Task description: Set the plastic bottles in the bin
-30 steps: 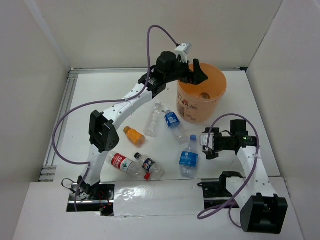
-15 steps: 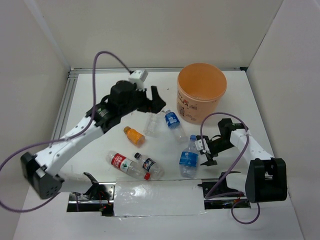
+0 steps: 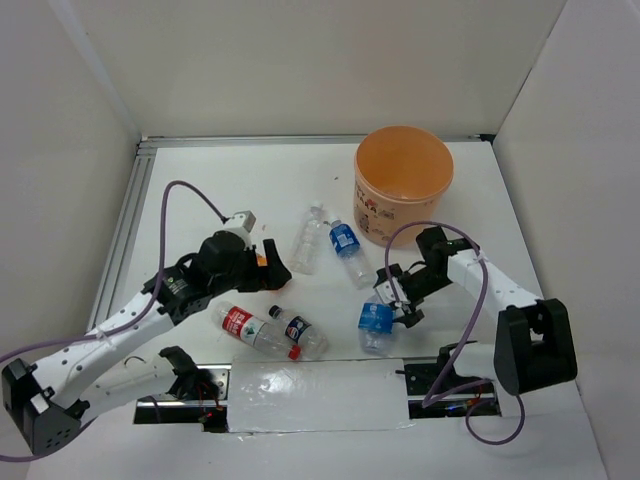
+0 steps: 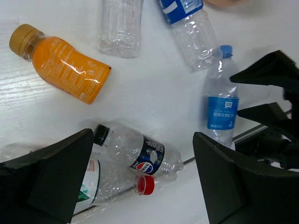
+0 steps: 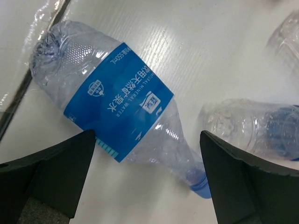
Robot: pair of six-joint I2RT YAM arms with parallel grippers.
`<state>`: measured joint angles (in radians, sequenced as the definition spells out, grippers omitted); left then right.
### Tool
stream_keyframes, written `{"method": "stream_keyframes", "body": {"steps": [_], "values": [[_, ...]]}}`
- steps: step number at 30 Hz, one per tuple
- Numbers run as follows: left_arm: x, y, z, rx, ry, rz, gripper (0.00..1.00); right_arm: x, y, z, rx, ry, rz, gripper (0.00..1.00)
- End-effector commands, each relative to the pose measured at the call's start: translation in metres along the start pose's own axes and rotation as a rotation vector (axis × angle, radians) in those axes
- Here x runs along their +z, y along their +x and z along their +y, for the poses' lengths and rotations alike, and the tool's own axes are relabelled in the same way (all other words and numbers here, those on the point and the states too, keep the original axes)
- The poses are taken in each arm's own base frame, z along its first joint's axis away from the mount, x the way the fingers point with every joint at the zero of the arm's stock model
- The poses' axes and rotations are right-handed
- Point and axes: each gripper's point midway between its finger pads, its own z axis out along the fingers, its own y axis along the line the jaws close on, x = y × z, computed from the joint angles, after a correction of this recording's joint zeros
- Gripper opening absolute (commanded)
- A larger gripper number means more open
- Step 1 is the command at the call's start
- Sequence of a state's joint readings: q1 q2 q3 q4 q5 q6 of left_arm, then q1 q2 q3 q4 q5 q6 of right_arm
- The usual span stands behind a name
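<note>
The orange-tan bin (image 3: 403, 185) stands at the back right. Several plastic bottles lie on the white table. My left gripper (image 3: 270, 268) is open and empty, hovering above the black-label bottle (image 4: 140, 150) and the red-label, red-capped bottle (image 4: 110, 186). The orange-liquid bottle (image 4: 65, 63) lies just beyond it. My right gripper (image 3: 398, 296) is open and empty, its jaws standing either side of the neck of a blue-label bottle (image 5: 117, 100), not touching it. A second blue-label bottle (image 3: 347, 245) and a label-less clear bottle (image 3: 307, 240) lie near the bin.
White walls enclose the table on three sides. A metal rail (image 3: 120, 240) runs along the left edge. A clear plastic sheet (image 3: 310, 385) covers the near edge between the arm bases. The second blue-label bottle also shows at the right of the right wrist view (image 5: 252, 128).
My left arm swung from over the bin down and left to the bottles near the front. My right gripper moved left over the blue-label bottle's neck.
</note>
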<state>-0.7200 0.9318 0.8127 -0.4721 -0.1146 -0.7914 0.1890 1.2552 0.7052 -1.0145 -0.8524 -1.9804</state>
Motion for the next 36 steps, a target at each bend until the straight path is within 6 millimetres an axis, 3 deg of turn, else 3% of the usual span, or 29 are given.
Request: {"method": "stream_keyframes", "body": {"steps": [1, 7, 11, 15, 16, 17, 20, 23, 27, 30, 31, 35, 36], "values": [[-0.017, -0.012, -0.003, -0.056, 0.009, -0.07, 1.0, 0.008, -0.003, -0.05, -0.799, 0.009, 0.043, 0.99], [-0.03, -0.002, 0.008, -0.106, -0.033, -0.047, 1.0, 0.027, 0.024, -0.027, -0.75, -0.141, 0.055, 0.99], [-0.042, 0.006, 0.014, -0.161, -0.041, -0.039, 1.0, 0.038, 0.029, -0.006, -0.735, -0.226, 0.026, 0.99], [-0.047, 0.021, 0.026, -0.206, -0.069, -0.016, 1.0, 0.046, 0.029, 0.004, -0.709, -0.25, 0.002, 0.92], [-0.048, 0.023, 0.029, -0.222, -0.088, -0.013, 1.0, 0.046, 0.029, 0.004, -0.709, -0.25, 0.002, 0.87], [-0.05, 0.023, 0.033, -0.241, -0.106, -0.021, 1.0, 0.045, 0.026, 0.004, -0.669, -0.242, -0.007, 0.73], [-0.054, 0.031, 0.048, -0.375, -0.195, -0.016, 1.0, 0.036, 0.013, -0.002, -0.626, -0.203, -0.022, 0.46], [-0.056, 0.039, 0.053, -0.466, -0.239, 0.003, 1.0, 0.028, -0.001, -0.009, -0.612, -0.146, -0.044, 0.34], [-0.058, 0.058, 0.066, -0.627, -0.356, 0.055, 1.0, 0.004, -0.036, -0.037, -0.597, 0.005, -0.049, 0.29], [-0.061, 0.063, 0.067, -0.692, -0.411, 0.081, 1.0, -0.021, -0.067, -0.076, -0.595, 0.161, -0.063, 0.29], [-0.058, 0.065, 0.069, -0.696, -0.435, 0.09, 1.0, -0.04, -0.083, -0.102, -0.565, 0.26, -0.051, 0.29], [-0.051, 0.07, 0.072, -0.669, -0.504, 0.128, 1.0, -0.09, -0.132, -0.163, -0.5, 0.495, -0.064, 0.28], [-0.05, 0.073, 0.075, -0.662, -0.53, 0.141, 1.0, -0.103, -0.136, -0.176, -0.475, 0.547, -0.038, 0.28]]}}
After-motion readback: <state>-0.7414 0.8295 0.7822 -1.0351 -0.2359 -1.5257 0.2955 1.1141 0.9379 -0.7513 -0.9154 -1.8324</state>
